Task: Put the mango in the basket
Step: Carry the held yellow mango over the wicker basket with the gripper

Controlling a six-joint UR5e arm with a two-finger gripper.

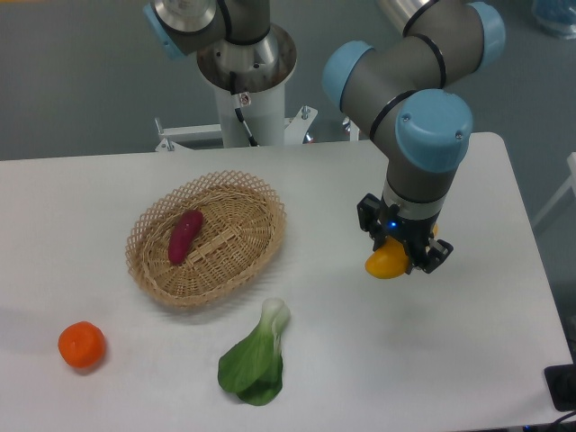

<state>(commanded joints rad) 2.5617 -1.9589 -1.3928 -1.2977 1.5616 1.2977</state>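
The yellow-orange mango is held in my gripper above the right of the white table. The black fingers stand on either side of it and look closed on it; it is lifted off the table. Only its lower left part shows, the rest is hidden by the gripper. The oval tan wicker basket lies to the left, well apart from the gripper. It holds a purple-red sweet potato.
A round orange tangerine lies at the front left. A green bok choy lies in front of the basket. The arm's base column stands behind the table. The table's right edge is near the gripper.
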